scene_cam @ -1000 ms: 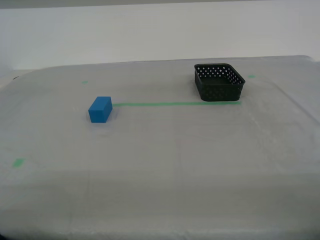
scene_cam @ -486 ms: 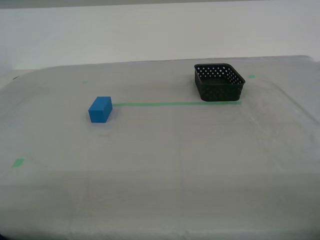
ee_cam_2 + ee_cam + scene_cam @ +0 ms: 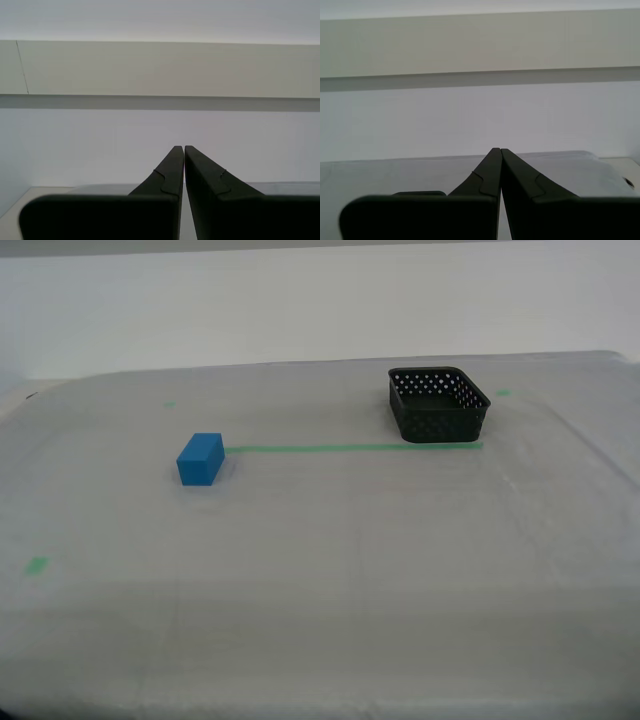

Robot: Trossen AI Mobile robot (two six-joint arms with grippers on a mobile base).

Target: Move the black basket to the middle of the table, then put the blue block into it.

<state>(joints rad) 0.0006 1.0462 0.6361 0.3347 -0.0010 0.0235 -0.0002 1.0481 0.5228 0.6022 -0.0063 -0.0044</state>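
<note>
We count one black basket, one blue block and one long green tape line on the table, plus three small green tape bits: one toward the near edge at the exterior view's left, one far back beyond the block, and one just past the basket's far corner toward the exterior view's right.

Taking the tape line as our landmark, the basket stands upright at the line's end toward the exterior view's right, its front wall touching or just behind the tape. Its inside shows only the perforated far walls and a dark floor; we see nothing lying in it. The block rests at the opposite end of the line, just beyond where the tape stops, flat on the cloth. Block and basket are well apart, with the whole run of tape between them.

Neither arm appears in the exterior view. In the first wrist view, our first gripper has its fingers pressed together tip to tip with nothing between them, looking over the far table edge toward a pale wall. In the second wrist view, our second gripper likewise has its fingers closed against each other, empty, facing the same pale wall.
</note>
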